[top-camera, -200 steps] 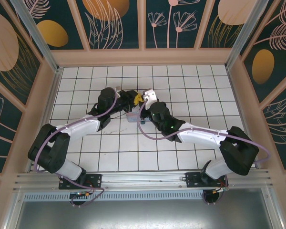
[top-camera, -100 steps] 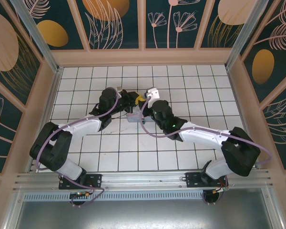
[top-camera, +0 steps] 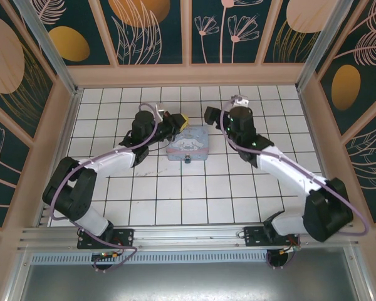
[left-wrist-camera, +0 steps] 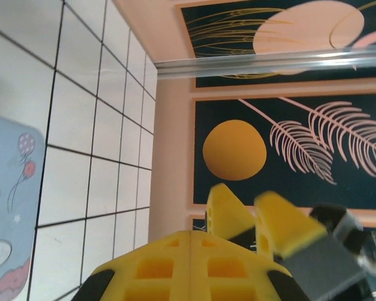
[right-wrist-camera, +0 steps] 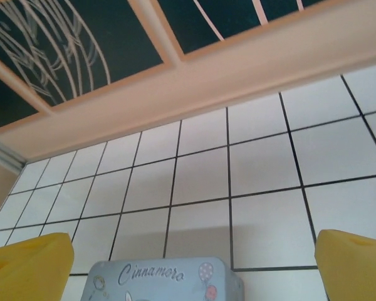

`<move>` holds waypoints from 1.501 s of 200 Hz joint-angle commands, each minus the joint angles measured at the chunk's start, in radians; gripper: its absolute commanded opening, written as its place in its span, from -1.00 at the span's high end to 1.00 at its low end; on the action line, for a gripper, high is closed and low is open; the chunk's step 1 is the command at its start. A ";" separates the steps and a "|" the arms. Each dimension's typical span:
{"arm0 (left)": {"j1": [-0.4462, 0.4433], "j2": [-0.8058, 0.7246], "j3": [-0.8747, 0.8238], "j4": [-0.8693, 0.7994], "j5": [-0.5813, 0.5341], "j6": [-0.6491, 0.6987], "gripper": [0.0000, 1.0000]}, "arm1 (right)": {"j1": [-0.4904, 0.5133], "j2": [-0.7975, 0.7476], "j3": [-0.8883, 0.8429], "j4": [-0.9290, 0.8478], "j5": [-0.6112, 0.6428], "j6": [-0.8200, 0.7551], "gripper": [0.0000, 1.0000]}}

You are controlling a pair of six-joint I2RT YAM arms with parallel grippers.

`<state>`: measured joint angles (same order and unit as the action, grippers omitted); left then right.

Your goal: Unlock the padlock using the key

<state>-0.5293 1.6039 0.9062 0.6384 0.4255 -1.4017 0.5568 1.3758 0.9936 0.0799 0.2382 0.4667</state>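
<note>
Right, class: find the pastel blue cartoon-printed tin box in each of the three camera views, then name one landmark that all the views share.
Top external: the tin box lies on the tiles near the centre, slightly above the middle.
Left wrist: the tin box is at the lower left edge, cut off by the frame.
Right wrist: the tin box is at bottom centre, with "Cinnamoro" lettering on it.
Shared landmark: the white tiled floor with dark grout lines.

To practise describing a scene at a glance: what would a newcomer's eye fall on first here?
A pastel blue cartoon tin box lies on the white tiled floor. The left end effector, shut, sits by the tin's far left corner; the right end effector is open by its far right corner. Dark teal wall panels with orange discs surround it all.
</note>
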 commanded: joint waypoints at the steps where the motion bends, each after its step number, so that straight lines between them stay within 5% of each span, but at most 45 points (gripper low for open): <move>1: 0.013 0.019 0.060 0.041 0.048 0.182 1.00 | -0.004 0.110 0.141 -0.267 0.053 0.100 -0.98; 54: 0.019 0.008 0.127 0.032 0.054 0.361 1.00 | -0.019 0.115 0.057 -0.106 0.021 0.097 -0.98; 96: 0.023 0.005 0.104 0.137 0.010 0.440 1.00 | -0.140 0.007 -0.076 0.127 -0.370 0.186 -0.97; 151: 0.023 0.014 0.073 0.338 -0.081 0.511 1.00 | -0.196 0.005 -0.207 0.461 -0.678 0.638 -0.85; 197: 0.023 0.008 0.040 0.410 -0.137 0.569 1.00 | -0.163 0.074 -0.316 0.920 -0.697 1.043 -0.65; 300: 0.023 0.064 -0.005 0.514 -0.117 0.490 1.00 | 0.009 0.197 -0.201 1.067 -0.586 1.190 -0.57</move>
<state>-0.5106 1.6569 0.9150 1.0737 0.3050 -0.8932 0.5480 1.5467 0.7464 1.0485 -0.3855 1.6161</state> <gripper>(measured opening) 0.067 0.802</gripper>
